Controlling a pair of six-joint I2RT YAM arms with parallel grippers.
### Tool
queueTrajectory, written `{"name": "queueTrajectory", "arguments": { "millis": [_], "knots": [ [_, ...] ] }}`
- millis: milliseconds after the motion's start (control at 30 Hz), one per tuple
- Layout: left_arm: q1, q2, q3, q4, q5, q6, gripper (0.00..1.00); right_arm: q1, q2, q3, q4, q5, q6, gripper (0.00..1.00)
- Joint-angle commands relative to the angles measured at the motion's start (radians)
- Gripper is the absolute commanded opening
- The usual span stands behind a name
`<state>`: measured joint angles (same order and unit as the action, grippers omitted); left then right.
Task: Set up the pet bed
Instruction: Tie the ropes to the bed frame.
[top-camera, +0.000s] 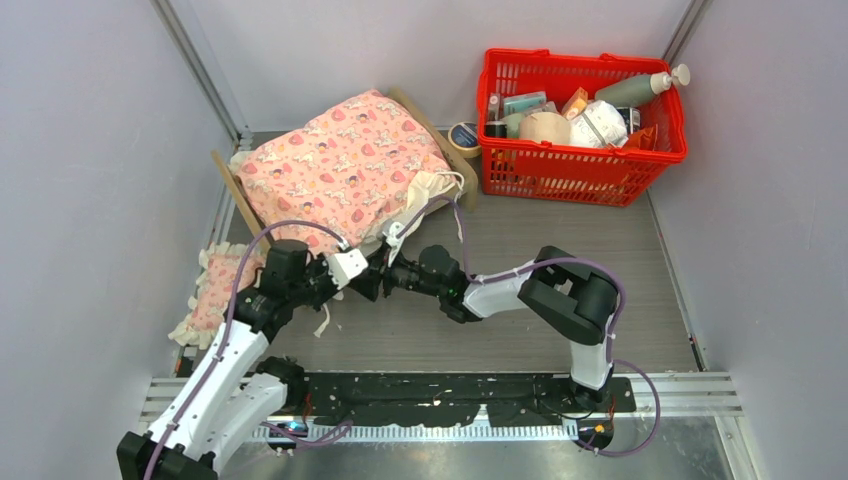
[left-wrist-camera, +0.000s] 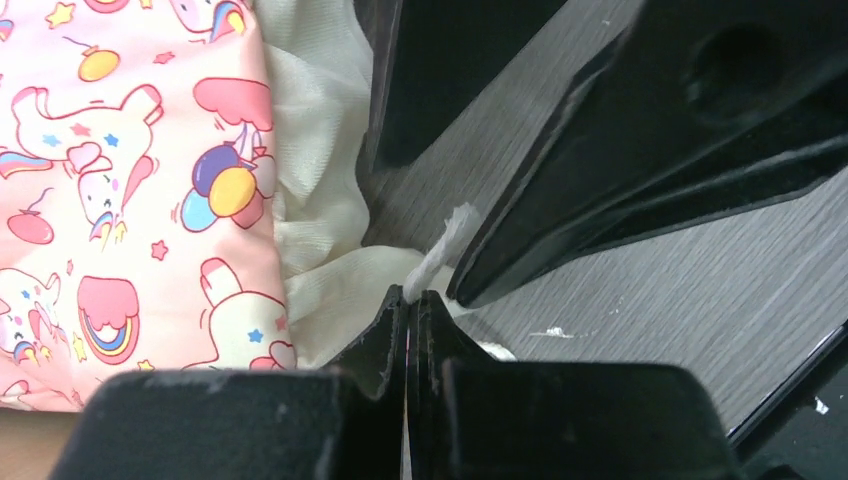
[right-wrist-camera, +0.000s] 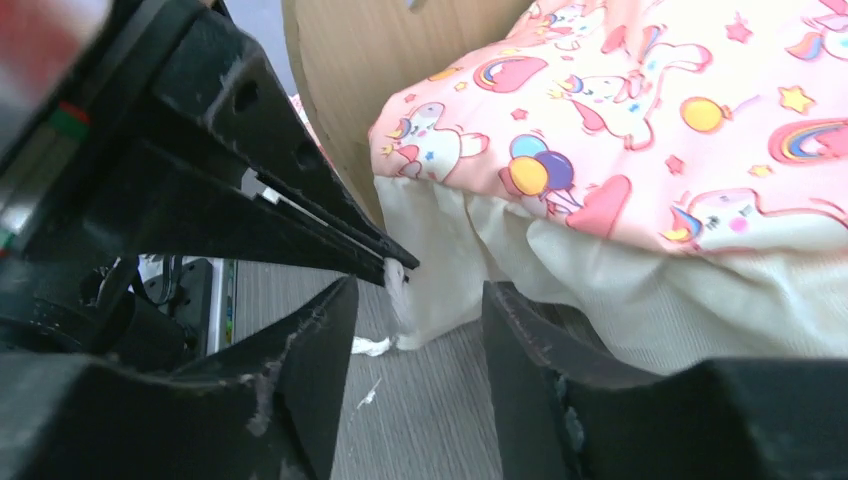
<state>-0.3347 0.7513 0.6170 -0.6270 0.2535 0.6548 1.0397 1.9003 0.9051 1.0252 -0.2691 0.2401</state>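
One pet bed (top-camera: 229, 186), one unicorn blanket (top-camera: 340, 165), one frilled pillow (top-camera: 215, 290), one red basket (top-camera: 580, 160), one tape roll (top-camera: 463, 137); two robot arms (top-camera: 225, 360) (top-camera: 560, 295)

Grey table (top-camera: 640, 235) carries pet bed (top-camera: 440, 140), red basket (top-camera: 560, 175), pillow (top-camera: 215, 290), tape roll (top-camera: 463, 137).

Blanket (top-camera: 340, 165): soft printed cloth, gauzy cream frill. Pet bed (right-wrist-camera: 340, 80) frame: bare matt plywood. Basket (top-camera: 560, 170): glossy red plastic. Table (top-camera: 560, 235): matt grey woodgrain.

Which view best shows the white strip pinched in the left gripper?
Left wrist: the white strip sticks out from the shut left gripper, beside the cream frill. Right wrist shows it side-on, hanging from the same tips. Top external: too small to make out between the wrists.
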Motion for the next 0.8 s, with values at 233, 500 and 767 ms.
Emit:
{"name": "queueTrajectory", "arguments": {
  "millis": [233, 500, 767],
  "knots": [
    [0.080, -0.064, 0.042, 0.119, 0.068, -0.373, 0.00, -0.001, 0.002, -0.148, 0.504, 0.154, 0.009, 0.51],
    [0.086, -0.095, 0.052, 0.135, 0.065, -0.472, 0.00, 0.059, 0.086, -0.084, 0.521, 0.196, -0.134, 0.49],
    [0.086, -0.097, 0.029, 0.142, 0.030, -0.531, 0.00, 0.126, 0.134, 0.001, 0.455, 0.258, -0.198, 0.48]
  ]
}}
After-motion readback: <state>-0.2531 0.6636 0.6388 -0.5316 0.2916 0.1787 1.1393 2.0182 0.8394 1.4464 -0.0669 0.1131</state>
